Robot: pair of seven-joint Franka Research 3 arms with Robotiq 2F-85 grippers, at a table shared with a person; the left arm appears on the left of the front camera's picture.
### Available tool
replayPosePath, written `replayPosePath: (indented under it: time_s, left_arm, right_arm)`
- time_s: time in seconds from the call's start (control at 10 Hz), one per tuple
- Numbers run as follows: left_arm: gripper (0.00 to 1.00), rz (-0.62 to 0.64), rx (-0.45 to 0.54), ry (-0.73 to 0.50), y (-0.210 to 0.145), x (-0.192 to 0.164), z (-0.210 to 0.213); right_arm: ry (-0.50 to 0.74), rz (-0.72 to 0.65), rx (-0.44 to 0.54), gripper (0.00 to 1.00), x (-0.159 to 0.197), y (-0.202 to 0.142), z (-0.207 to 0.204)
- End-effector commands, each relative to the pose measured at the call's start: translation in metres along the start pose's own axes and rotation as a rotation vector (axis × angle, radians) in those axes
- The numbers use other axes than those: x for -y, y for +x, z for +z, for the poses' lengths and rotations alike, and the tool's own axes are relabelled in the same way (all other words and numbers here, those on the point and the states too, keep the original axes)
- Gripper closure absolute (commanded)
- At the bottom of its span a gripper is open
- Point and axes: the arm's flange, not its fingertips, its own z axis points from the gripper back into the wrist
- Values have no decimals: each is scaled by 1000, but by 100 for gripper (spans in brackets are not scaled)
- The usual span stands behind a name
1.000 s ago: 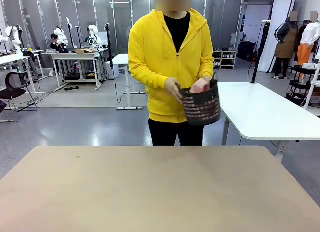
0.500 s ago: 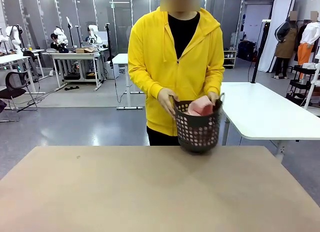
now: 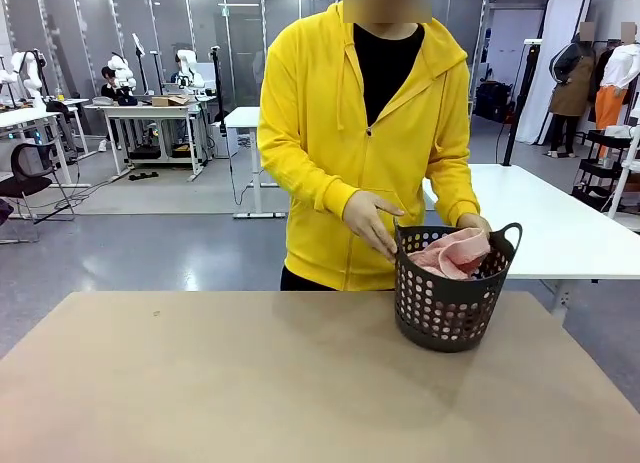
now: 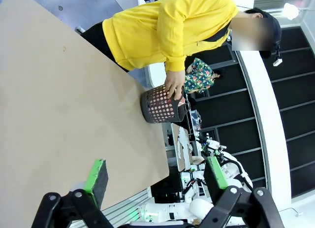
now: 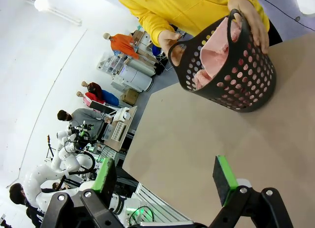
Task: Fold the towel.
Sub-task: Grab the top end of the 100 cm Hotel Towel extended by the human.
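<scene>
Both sets of jaws are wide open and holding nothing, on the left gripper (image 4: 156, 174) and the right gripper (image 5: 165, 178), well short of the basket (image 3: 450, 308). What changed: a second ago the person was holding that basket up in the air behind the surface (image 3: 250, 383). Now it's sitting by the far edge, right of the middle. The towel (image 3: 452, 253) is bunched up inside it, so folding hasn't started imo. One hand (image 3: 368, 221) hovers at the rim, the other hand (image 3: 477, 223) rests on it.
</scene>
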Motion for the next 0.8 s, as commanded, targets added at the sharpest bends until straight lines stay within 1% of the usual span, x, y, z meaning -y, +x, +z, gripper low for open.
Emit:
replayPosePath:
  time_s: [0.0,0.7]
  left_arm:
    - [0,-12,-4,-12,0,0,1]
    - [0,-12,-4,-12,0,0,1]
  right_arm:
    - [12,12,11,0,0,3,1]
    - [12,12,11,0,0,3,1]
